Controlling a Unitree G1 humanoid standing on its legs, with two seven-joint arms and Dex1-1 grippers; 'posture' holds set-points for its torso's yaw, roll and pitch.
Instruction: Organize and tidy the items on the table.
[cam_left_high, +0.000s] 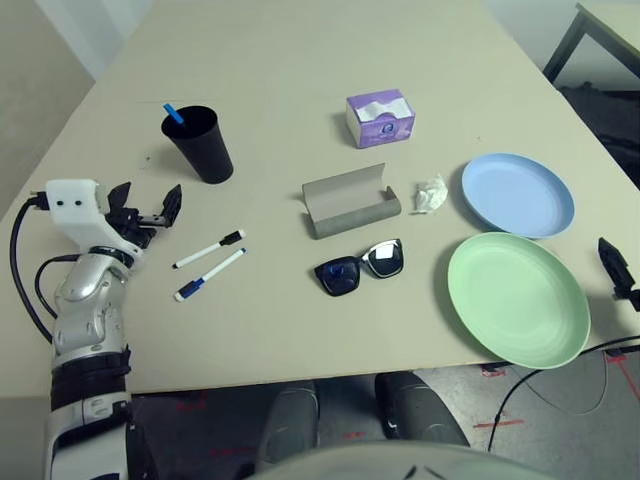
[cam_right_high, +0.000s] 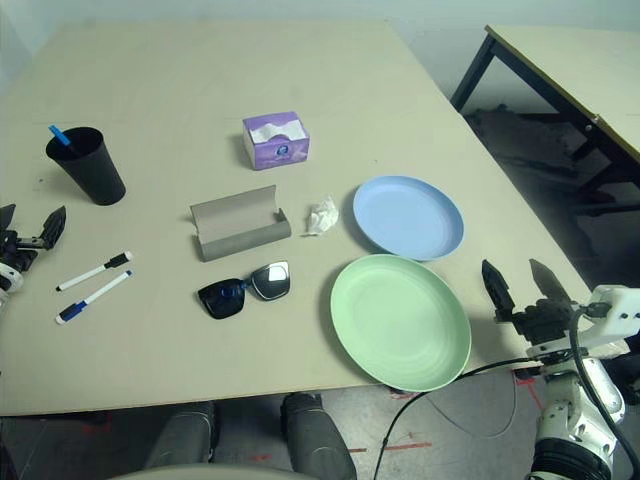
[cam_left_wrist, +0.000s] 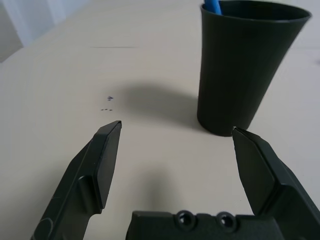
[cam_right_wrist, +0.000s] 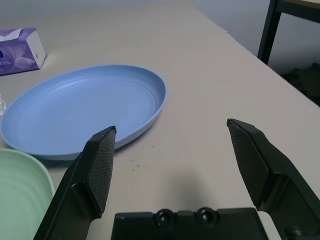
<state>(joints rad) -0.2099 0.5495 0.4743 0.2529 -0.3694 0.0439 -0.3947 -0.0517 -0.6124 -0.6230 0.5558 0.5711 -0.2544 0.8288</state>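
Observation:
On the beige table (cam_left_high: 300, 60), a black cup (cam_left_high: 203, 143) holding a blue-tipped pen stands at the left. Just short of it, my left gripper (cam_left_high: 150, 197) is open and empty. Two white markers (cam_left_high: 208, 250) lie side by side near the front. A grey glasses case (cam_left_high: 349, 202) lies open mid-table, with black sunglasses (cam_left_high: 360, 267) in front of it and a purple tissue box (cam_left_high: 380, 118) behind. A crumpled tissue (cam_left_high: 431, 194) sits beside the pale-blue plate (cam_left_high: 517, 194). The green plate (cam_left_high: 517, 298) lies nearer. My right gripper (cam_right_high: 511, 267) hovers open, right of both plates.
A smaller dark-framed table (cam_right_high: 560, 60) stands off to the far right. A black cable (cam_right_high: 450, 385) hangs below the table's front right edge. The green plate reaches close to the front edge.

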